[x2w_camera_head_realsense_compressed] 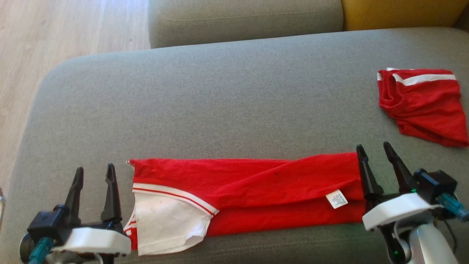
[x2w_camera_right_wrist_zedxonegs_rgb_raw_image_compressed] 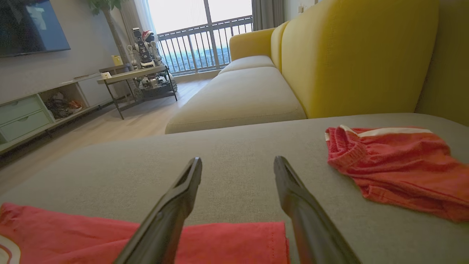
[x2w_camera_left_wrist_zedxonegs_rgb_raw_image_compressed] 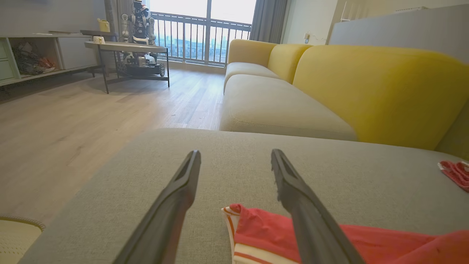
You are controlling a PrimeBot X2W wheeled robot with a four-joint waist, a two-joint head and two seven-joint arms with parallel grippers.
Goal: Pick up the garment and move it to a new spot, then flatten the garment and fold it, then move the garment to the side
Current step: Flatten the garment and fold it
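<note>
A red garment [x2w_camera_head_realsense_compressed: 256, 187] with a white sleeve and red-striped trim lies folded into a long strip across the near part of the grey cushion [x2w_camera_head_realsense_compressed: 220, 102]. A small white label shows near its right end. My left gripper [x2w_camera_head_realsense_compressed: 94, 171] stands open just left of the sleeve end, nothing between its fingers; the left wrist view shows that end of the garment [x2w_camera_left_wrist_zedxonegs_rgb_raw_image_compressed: 263, 234] under the right finger. My right gripper [x2w_camera_head_realsense_compressed: 374, 150] is open at the strip's right edge, its left finger over the hem. The right wrist view shows the garment's hem [x2w_camera_right_wrist_zedxonegs_rgb_raw_image_compressed: 234, 238] below the fingers.
A second red piece of clothing [x2w_camera_head_realsense_compressed: 421, 102] with a white band lies bunched at the cushion's far right. Beyond it are a yellow sofa back [x2w_camera_right_wrist_zedxonegs_rgb_raw_image_compressed: 359, 55] and another seat cushion [x2w_camera_head_realsense_compressed: 242, 18]. Wooden floor [x2w_camera_head_realsense_compressed: 55, 33] lies left of the cushion. A table with another robot [x2w_camera_left_wrist_zedxonegs_rgb_raw_image_compressed: 137, 33] stands far off.
</note>
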